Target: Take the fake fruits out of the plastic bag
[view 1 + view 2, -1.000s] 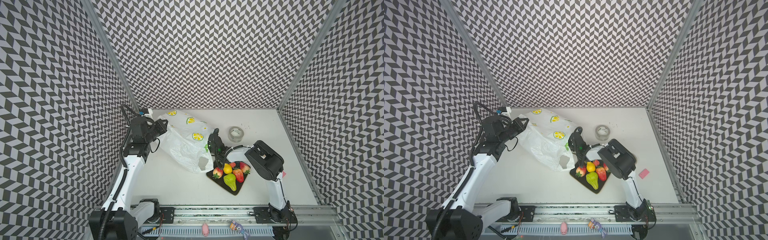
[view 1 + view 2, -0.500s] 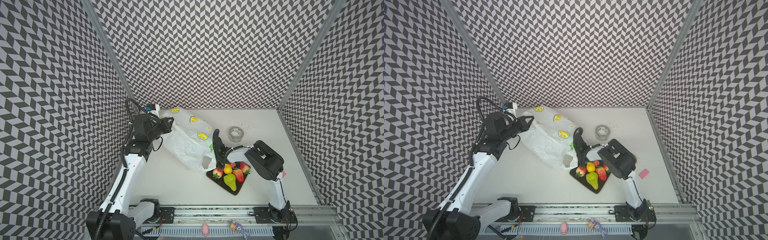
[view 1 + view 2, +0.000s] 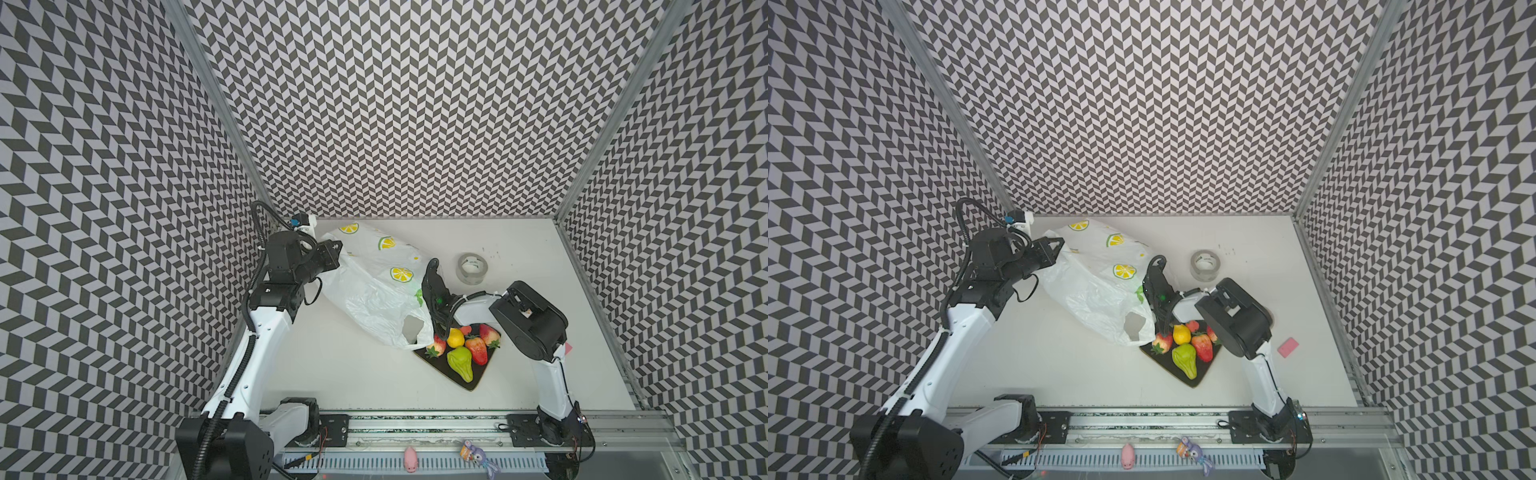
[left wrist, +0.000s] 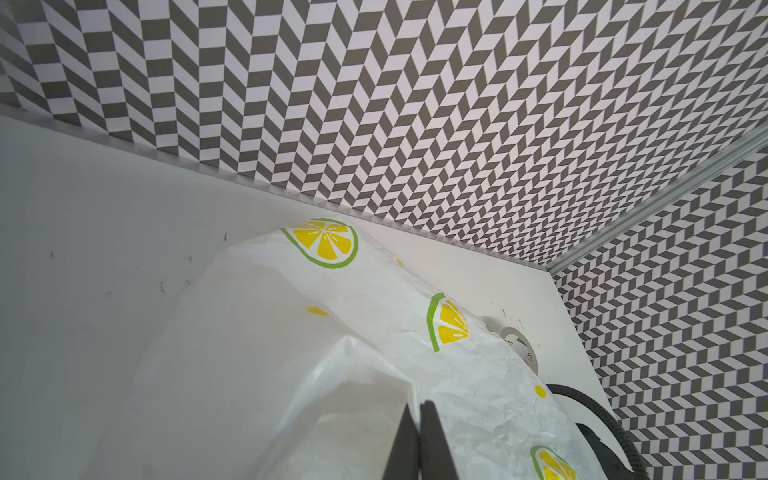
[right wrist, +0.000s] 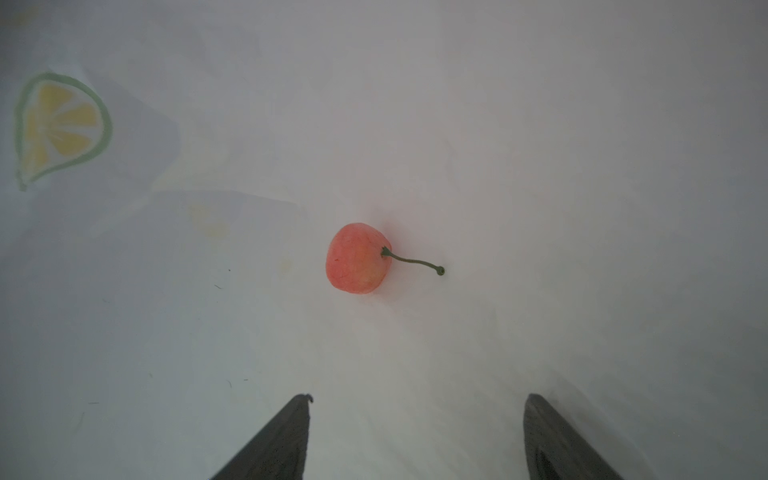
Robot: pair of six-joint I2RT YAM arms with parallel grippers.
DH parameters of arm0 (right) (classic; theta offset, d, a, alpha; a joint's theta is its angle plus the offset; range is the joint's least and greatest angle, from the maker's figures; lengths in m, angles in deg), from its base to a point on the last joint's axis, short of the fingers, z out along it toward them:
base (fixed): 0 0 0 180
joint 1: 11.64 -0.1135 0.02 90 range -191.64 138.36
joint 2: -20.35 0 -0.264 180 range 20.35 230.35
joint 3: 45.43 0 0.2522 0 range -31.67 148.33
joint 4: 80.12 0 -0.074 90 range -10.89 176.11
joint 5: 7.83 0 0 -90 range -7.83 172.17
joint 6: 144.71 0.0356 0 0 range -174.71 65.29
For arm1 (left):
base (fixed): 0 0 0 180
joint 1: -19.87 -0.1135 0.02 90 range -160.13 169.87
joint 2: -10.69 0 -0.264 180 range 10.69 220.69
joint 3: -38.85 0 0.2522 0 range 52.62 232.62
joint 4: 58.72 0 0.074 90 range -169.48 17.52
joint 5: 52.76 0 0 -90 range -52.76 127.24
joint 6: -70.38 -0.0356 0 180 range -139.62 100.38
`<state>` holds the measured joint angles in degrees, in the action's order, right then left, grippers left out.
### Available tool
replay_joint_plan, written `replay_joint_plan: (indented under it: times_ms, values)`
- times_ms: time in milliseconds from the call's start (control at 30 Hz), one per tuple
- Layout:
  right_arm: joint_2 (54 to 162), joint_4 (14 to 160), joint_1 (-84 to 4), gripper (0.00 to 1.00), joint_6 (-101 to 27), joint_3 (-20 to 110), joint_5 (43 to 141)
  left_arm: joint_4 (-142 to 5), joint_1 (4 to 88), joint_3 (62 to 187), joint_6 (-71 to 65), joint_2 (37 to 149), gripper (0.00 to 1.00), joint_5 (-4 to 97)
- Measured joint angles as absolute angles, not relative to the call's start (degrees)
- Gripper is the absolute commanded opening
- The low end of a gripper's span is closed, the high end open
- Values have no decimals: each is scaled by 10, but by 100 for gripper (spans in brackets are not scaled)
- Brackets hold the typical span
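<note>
The plastic bag (image 3: 374,286) (image 3: 1096,286), white with lemon slices, lies slanted across the table's middle. My left gripper (image 4: 417,405) (image 3: 332,249) is shut on a fold of the bag's far left end and holds it up. The right arm's wrist (image 3: 436,291) sits at the bag's right side, and in both top views the bag hides its fingertips. The right wrist view shows my right gripper (image 5: 417,399) open inside the bag. A small red-pink round fruit (image 5: 358,258) with a green stem lies ahead of it, apart from the fingers. Strawberries (image 3: 476,349), a small round yellow fruit (image 3: 456,337) and a green pear (image 3: 460,363) rest on a black tray (image 3: 473,380).
A clear tape roll (image 3: 471,268) stands behind the right arm. A small pink block (image 3: 1288,346) lies near the right wall. A pink pig figurine (image 3: 410,459) and a purple toy (image 3: 478,455) sit on the front rail. Patterned walls close in the back and both sides.
My left gripper has lifted the bag's end up and a little to the right, and the bag has slid over the right gripper. The right arm has barely moved.
</note>
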<state>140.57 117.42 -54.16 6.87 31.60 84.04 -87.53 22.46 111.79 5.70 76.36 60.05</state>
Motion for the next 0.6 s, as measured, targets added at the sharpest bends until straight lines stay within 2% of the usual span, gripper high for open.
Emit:
replay_joint_plan:
  times_ms: [367,600]
  values:
    - [1406,1174,-539,79,69,315,841,-882,278,1137,20,755,0,600]
    - [1406,1152,-544,80,48,326,833,-857,274,1123,15,775,0,666]
